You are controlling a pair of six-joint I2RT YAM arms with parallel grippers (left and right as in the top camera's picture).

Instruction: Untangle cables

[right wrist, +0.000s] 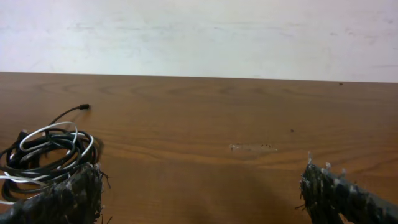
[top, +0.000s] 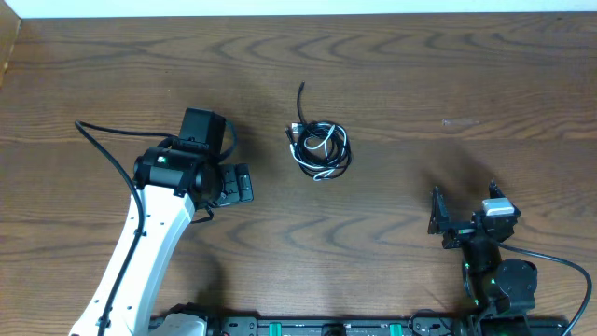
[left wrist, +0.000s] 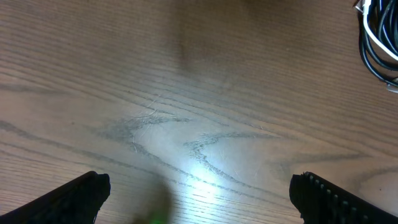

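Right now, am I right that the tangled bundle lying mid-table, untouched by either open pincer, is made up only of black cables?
Not quite: the bundle also contains a white cable, clear in the right wrist view. Otherwise yes: it lies mid-table, untouched by the open left pincer and right pincer.

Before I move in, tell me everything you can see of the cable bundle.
The cable bundle is a small, loose coil of thin flexible cords, mostly glossy black, with one white cord looped through them. The loops overlap and cross, so it looks tangled. One black end strays out of the coil toward the far edge and finishes in a small plug. The bundle lies flat on the wooden table, near its middle, between the two arms. Only the table touches it.
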